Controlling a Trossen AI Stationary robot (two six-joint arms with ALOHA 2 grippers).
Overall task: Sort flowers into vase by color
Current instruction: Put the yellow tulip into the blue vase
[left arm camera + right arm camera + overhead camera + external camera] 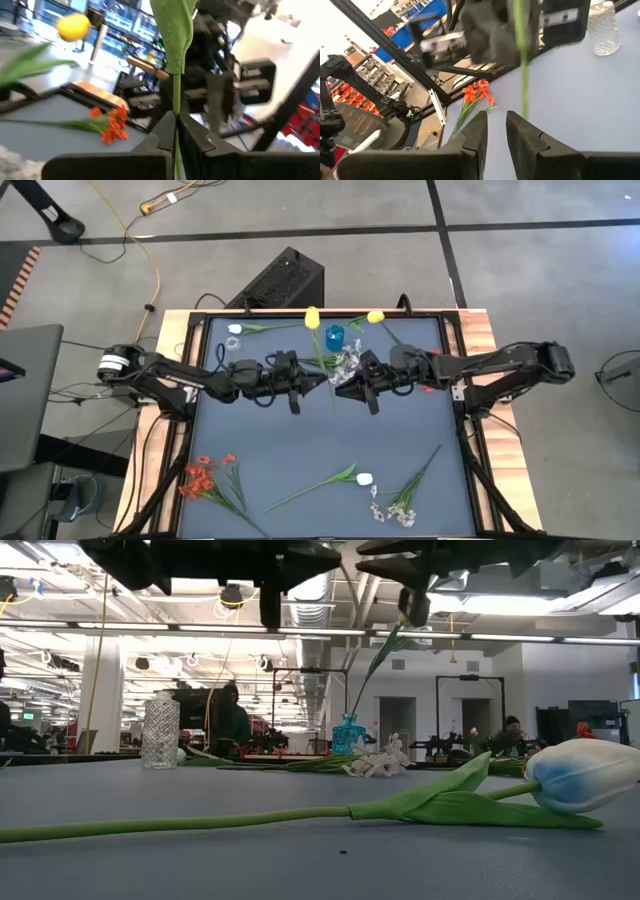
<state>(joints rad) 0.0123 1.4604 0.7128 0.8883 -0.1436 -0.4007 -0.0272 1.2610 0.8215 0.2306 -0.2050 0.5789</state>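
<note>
From above, I am stretching both arms toward the middle of the table (250, 470), my left gripper (318, 383) and right gripper (345, 388) nearly meeting tip to tip. Between them a yellow tulip (312, 317) is running its green stem down from the blue vase (335, 336) area. Red flowers (203, 477) are lying at the near left corner, a white tulip (363, 478) and a whitish sprig (400, 502) near the front edge, and a second yellow tulip (376, 316) is standing in the blue vase.

Across the table at surface height, both my arms are hanging in from above, and a thin green stem (372, 665) is leaning up under them from the blue vase (347, 735). A clear glass vase (160, 730) is standing off to the left, the white tulip (585, 776) lying close in front.

Through my left wrist, my fingers (162, 135) are pressing together on the stem (176, 95), a broad leaf rising above them.

Through my right wrist, my fingers (477, 132) are standing apart, the stem (522, 65) hanging just beyond them, untouched as far as I can tell.
</note>
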